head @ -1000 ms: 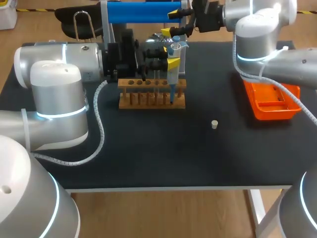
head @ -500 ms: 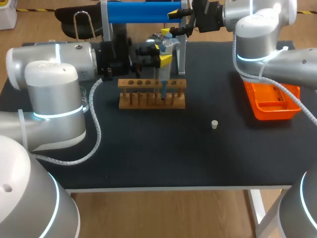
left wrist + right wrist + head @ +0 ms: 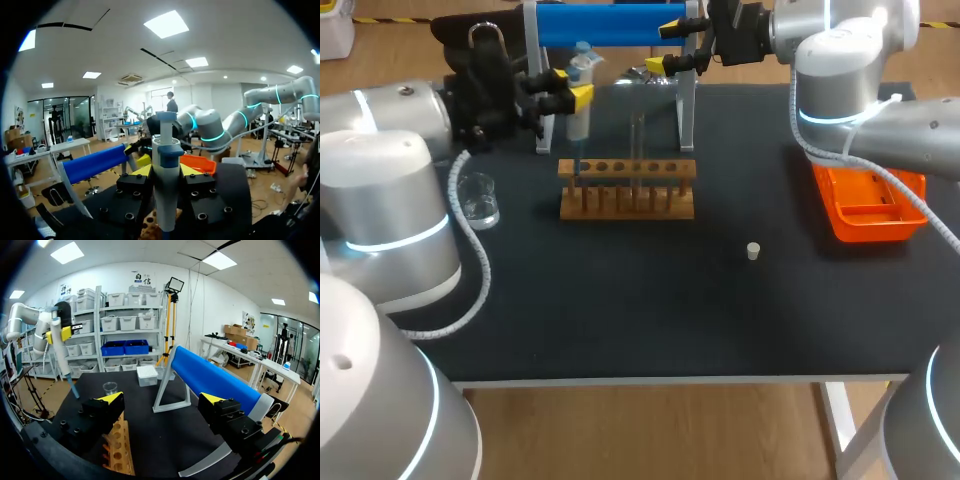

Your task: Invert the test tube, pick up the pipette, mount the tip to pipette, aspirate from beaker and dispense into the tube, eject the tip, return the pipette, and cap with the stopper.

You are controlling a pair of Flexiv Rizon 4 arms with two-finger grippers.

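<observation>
Head view: the left gripper (image 3: 563,93) is clamped on the pipette (image 3: 580,100), which hangs upright with its long axis vertical. Its bluish tip points down just past the left end of the wooden tube rack (image 3: 627,202). The glass beaker (image 3: 478,198) stands to the left of that tip and farther from us, apart from it. We judge the aspirate move needs a shift leftward and away from us before any descent. The test tube (image 3: 638,140) stands upright in the rack. The stopper (image 3: 753,251) lies alone on the mat, right of the rack and nearer. The right gripper (image 3: 672,48) is at the far side, fingers spread and empty.

Left wrist view: both fingers press the pipette body from two sides. The beaker is out of sight.

Right wrist view: the pipette hangs above the mat, with the beaker (image 3: 110,388) low beside it.
</observation>
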